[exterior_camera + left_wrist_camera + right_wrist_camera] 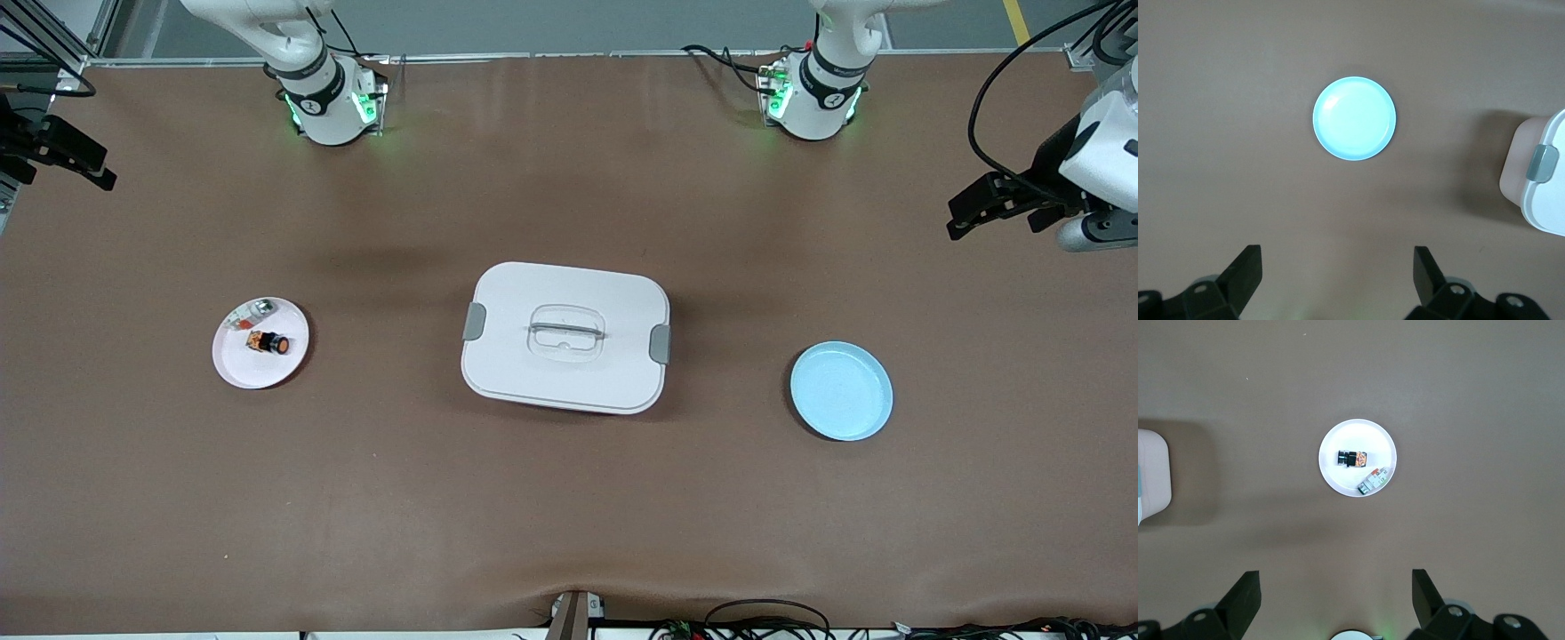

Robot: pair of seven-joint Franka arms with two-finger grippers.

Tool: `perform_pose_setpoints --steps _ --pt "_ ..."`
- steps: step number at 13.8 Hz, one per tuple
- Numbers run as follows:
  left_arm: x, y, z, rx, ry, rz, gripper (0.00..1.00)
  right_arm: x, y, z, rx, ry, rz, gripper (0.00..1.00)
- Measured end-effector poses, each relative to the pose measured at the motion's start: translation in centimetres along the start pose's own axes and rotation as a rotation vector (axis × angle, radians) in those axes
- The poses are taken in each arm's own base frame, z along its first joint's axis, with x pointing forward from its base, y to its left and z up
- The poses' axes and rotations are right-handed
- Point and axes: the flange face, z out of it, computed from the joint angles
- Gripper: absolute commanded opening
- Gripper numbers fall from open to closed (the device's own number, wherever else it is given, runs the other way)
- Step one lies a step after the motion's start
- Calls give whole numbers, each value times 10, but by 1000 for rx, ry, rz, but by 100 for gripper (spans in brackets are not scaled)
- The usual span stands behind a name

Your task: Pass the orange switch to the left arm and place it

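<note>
The orange switch lies on its side on a small white plate toward the right arm's end of the table. The white lidded box sits at the table's middle, between that plate and a light blue plate. My right gripper hangs high over the right arm's end of the table, open and holding nothing. High over the left arm's end, my left gripper is likewise open with nothing in it.
A small silver-green-red piece shares the white plate with the switch. The box's corner with a grey clip shows in the left wrist view, and another corner in the right wrist view. Cables trail along the table's near edge.
</note>
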Motion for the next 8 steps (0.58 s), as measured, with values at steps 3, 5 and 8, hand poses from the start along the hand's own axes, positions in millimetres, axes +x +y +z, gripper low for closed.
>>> perform_pose_setpoints --steps 3,5,8 --pt "-1 0 0 1 -6 0 100 0 0 0 0 0 0 100" --pt "-1 0 0 1 -7 0 100 0 0 0 0 0 0 100" --pt "-1 0 0 1 -7 0 100 0 0 0 0 0 0 100"
